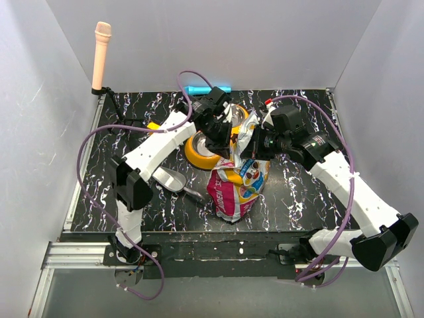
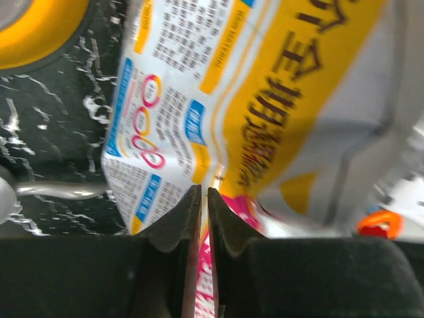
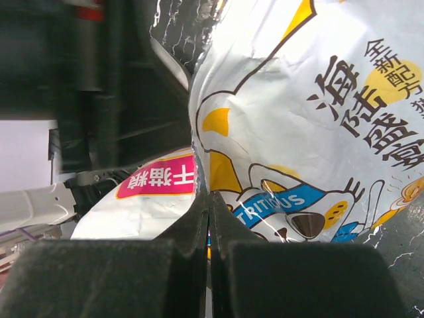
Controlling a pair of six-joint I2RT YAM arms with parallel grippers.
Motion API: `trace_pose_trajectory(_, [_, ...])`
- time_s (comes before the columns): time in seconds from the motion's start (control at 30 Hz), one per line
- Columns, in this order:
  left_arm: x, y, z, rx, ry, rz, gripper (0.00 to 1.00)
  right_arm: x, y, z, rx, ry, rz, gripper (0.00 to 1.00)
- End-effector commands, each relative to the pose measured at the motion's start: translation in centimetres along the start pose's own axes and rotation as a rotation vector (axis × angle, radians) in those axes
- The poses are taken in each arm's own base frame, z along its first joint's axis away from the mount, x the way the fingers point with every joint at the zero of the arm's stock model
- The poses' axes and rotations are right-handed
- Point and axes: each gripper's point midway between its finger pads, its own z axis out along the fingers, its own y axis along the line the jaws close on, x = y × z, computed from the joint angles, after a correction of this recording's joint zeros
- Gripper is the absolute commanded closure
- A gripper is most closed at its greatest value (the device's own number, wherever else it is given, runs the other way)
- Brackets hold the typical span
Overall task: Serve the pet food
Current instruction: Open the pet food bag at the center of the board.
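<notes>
Nowhere does the pet food itself show, so its place cannot be told, while the foil bag point(image 1: 236, 189) rests on the dark marbled table point(image 1: 298, 192), its upper edge clamped by the right gripper point(image 3: 209, 197), with the yellow double bowl point(image 1: 197, 155) and a metal scoop point(image 1: 171, 179) just beside.

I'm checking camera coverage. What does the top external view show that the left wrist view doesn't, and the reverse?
Only the top external view shows both arms, the whole foil bag lying on the table, the right gripper at its top end, the whole scoop and the pink post at the far left corner. Only the left wrist view shows the left gripper nearly shut in front of the bag's pink edge, and the bag's fine print. Both show the bag, the yellow bowl and the marbled table. Neither shows kibble.
</notes>
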Motion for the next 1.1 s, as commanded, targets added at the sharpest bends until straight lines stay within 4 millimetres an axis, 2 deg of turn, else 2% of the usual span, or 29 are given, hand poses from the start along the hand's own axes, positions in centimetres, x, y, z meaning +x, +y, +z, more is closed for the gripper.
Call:
trace_pose_trajectory(0.0, [0.9,2.4,0.1,-0.169,0.035,0.089,0.96,-0.6,1.4,-1.1,-0.034,-0.021,-0.035,0.99])
trace_pose_trajectory(0.03, [0.8,2.1,-0.3,-0.15,0.02,0.094,0.96,-0.6,1.4,-1.1,-0.036,-0.018,-0.035,0.99])
trace_pose_trajectory(0.07, [0.2,0.9,-1.1,-0.087,-0.034,0.109,0.94,-0.6,1.4,-1.0,-0.034,-0.019,-0.035,0.99])
trace_pose_trajectory(0.1, [-0.1,0.0,-1.6,-0.033,-0.068,0.095,0.89,-0.5,1.3,-1.0,-0.035,-0.017,-0.035,0.99])
trace_pose_trajectory(0.13, [-0.6,-1.1,-2.6,0.036,-0.11,0.084,0.81,-0.6,1.3,-1.0,-0.033,-0.018,-0.036,0.99])
trace_pose_trajectory(0.23, [-2.4,-2.9,-4.7,0.175,-0.204,0.023,0.52,-0.4,1.3,-0.9,-0.036,-0.011,-0.037,0.99])
trace_pose_trajectory(0.33, [-4.7,-4.6,-6.6,0.29,-0.284,-0.009,0.36,-0.2,1.4,-0.8,-0.047,-0.003,-0.041,0.99])
trace_pose_trajectory(0.4, [-5.9,-5.1,-7.2,0.33,-0.313,-0.018,0.18,-0.2,1.4,-0.8,-0.051,-0.001,-0.045,0.99])
trace_pose_trajectory(0.5, [-7.0,-4.8,-6.7,0.329,-0.321,-0.028,0.05,-0.3,1.5,-1.0,-0.055,-0.006,-0.051,0.99])
trace_pose_trajectory(0.67, [-8.4,-4.6,-3.0,0.312,-0.268,-0.035,0.14,-0.3,1.7,-1.3,-0.06,-0.011,-0.054,0.99])
trace_pose_trajectory(0.8, [-8.1,-3.8,-0.5,0.237,-0.219,-0.008,0.27,-0.1,1.8,-1.1,-0.066,0.001,-0.055,0.99])
trace_pose_trajectory(0.9, [-7.0,-3.3,1.3,0.184,-0.158,0.01,0.46,0.1,1.9,-0.9,-0.073,0.008,-0.058,0.99])
trace_pose_trajectory(0.97, [-6.5,-3.3,1.8,0.171,-0.136,0.012,0.68,0.1,2.0,-0.8,-0.074,0.011,-0.061,0.99])
trace_pose_trajectory(1.03, [-6.5,-3.7,1.6,0.174,-0.141,0.005,0.97,0.3,2.0,-0.6,-0.069,0.023,-0.062,0.99])
trace_pose_trajectory(1.07, [-6.5,-4.2,1.2,0.191,-0.147,-0.013,1.0,0.4,2.0,-0.6,-0.068,0.03,-0.067,0.99])
